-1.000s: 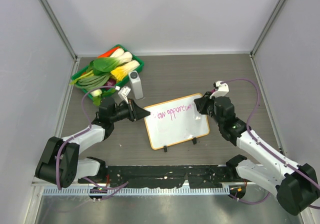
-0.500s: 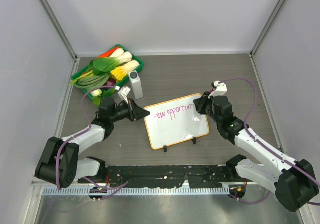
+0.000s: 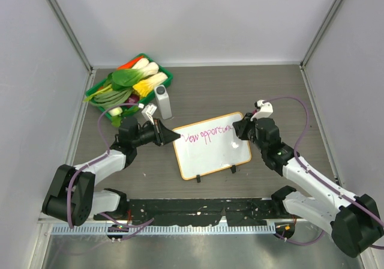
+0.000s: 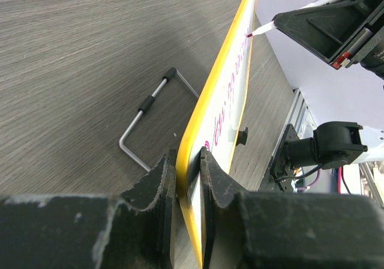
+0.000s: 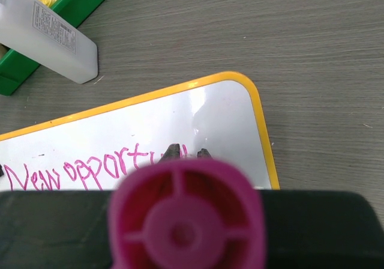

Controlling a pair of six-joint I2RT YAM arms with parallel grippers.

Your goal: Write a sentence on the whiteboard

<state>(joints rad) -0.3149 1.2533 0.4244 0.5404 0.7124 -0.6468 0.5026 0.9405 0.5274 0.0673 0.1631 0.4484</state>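
sentence (image 3: 209, 135) longer than before, right tool (image 3: 242, 127) pinching marker (image 5: 187, 224), left tool (image 3: 171, 136) pinching whiteboard (image 3: 217, 156) edge

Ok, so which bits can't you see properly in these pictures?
Right wrist view: the marker, with its pink end facing the camera, hides its own tip and the last letters of the sentence.
Top view: the right claw sits over the end of the writing.
Left wrist view: the whiteboard is seen almost edge-on, so the words are unreadable.
Right wrist view: the print on the bottle is too small to read.
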